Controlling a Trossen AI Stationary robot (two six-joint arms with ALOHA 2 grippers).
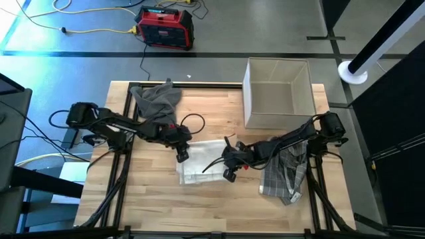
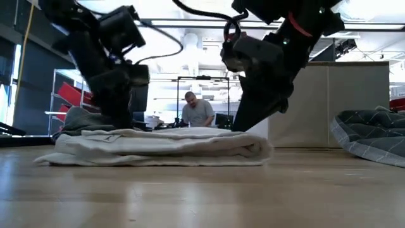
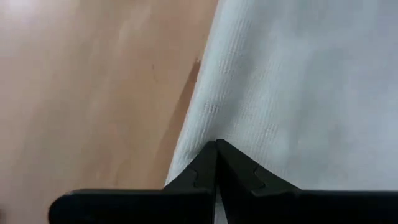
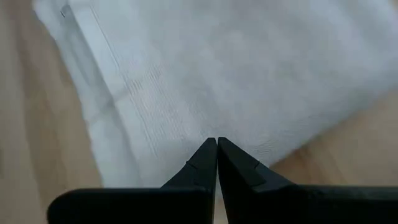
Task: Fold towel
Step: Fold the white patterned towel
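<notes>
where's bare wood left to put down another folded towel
Front strip of the table, below the white towel, is bare, and so is the patch between the grey cloth and the box. Crowded: the middle, where both pincers, left and right, sit at the towel, and the plaid cloth at right.

The white towel (image 1: 199, 161) lies folded (seemingly in several layers) flat at mid-table.

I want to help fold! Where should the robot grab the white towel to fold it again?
Probably at a corner on one short end of the white towel, coming straight down from above. It lies flat and already folded on the table, so its layered edges give the thickest bit to pinch. The left gripper and right gripper sit shut at opposite ends.
</notes>
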